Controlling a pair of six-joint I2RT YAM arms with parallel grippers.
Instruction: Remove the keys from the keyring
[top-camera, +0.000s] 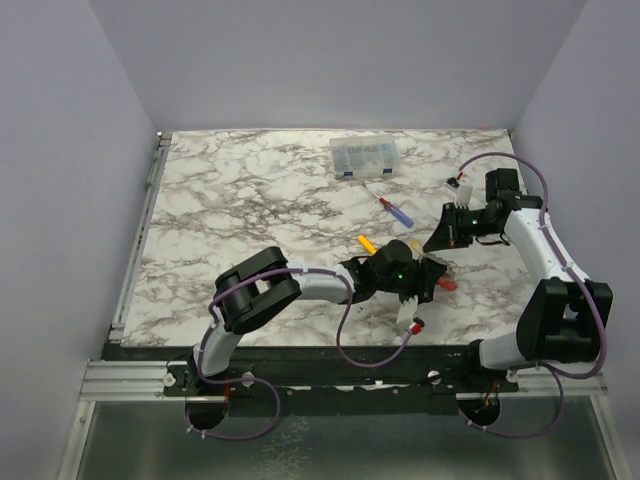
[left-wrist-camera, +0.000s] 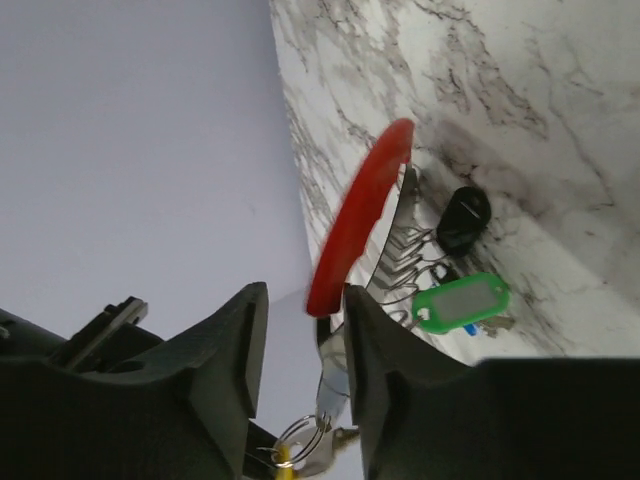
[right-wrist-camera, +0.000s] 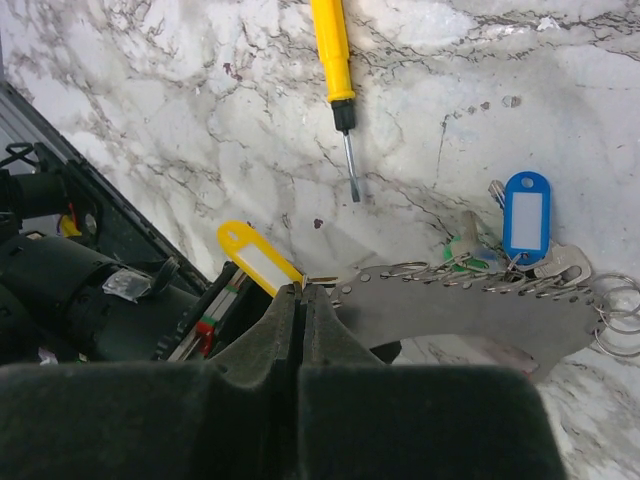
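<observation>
Marble table (top-camera: 250, 200), extraction step: keyring (right-wrist-camera: 450, 305) being clamped by left fingers (left-wrist-camera: 215, 370) at red strap (left-wrist-camera: 360, 215), right fingers (right-wrist-camera: 270, 340) closed at yellow-tagged key (right-wrist-camera: 258, 262), hold unconfirmed; key likely to be slid off next.

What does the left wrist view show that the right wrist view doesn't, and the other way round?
Only the left wrist view shows the red strap, standing between the fingers of the left claw, and a small black fob on the table. Only the right wrist view shows the yellow-handled screwdriver and the blue tag. Both show the right claw, its fingers pressed together, the metal plate strung with wire rings, the green tag, mostly hidden in the right wrist view, and the marble table.
</observation>
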